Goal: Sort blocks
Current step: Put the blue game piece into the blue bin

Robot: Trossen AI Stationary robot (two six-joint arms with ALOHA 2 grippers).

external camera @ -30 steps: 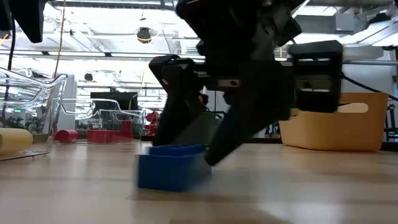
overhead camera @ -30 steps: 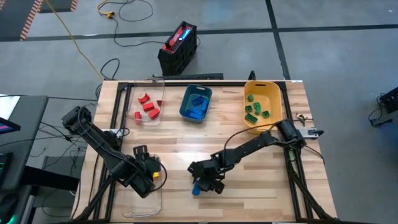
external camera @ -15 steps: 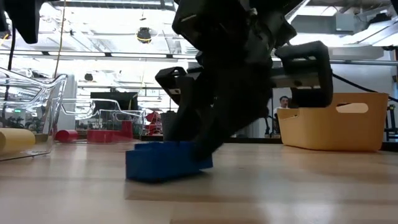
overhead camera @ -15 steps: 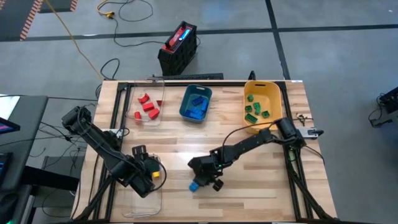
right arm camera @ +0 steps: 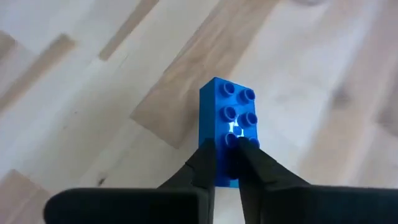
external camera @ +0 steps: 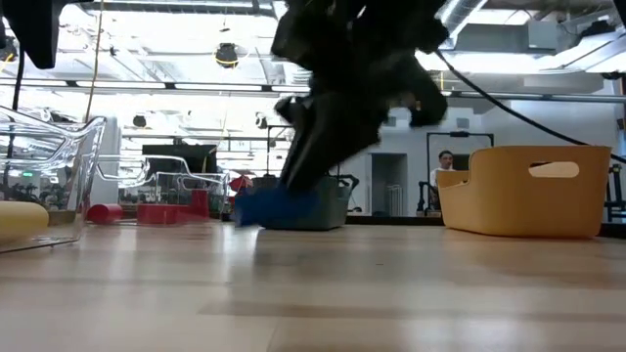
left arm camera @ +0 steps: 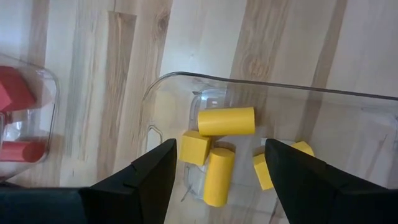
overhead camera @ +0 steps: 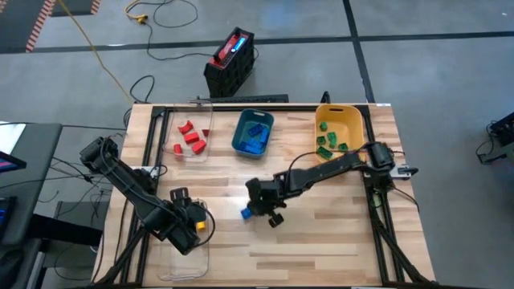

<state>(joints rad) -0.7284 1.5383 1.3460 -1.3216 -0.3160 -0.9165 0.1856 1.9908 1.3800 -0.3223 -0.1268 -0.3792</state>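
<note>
Your right gripper is pinched narrow on a blue studded plastic brick, holding it off the wooden table near mid-table, in front of the teal plastic bin. Your left gripper stands wide, holding nothing, over a clear plastic tray of yellow blocks. Red blocks lie in a second clear tray, green blocks in the yellow bin.

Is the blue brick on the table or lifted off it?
Lifted. In the low view the blue brick hangs clear above the table, and the right end effector is clamped on one end of it.
</note>
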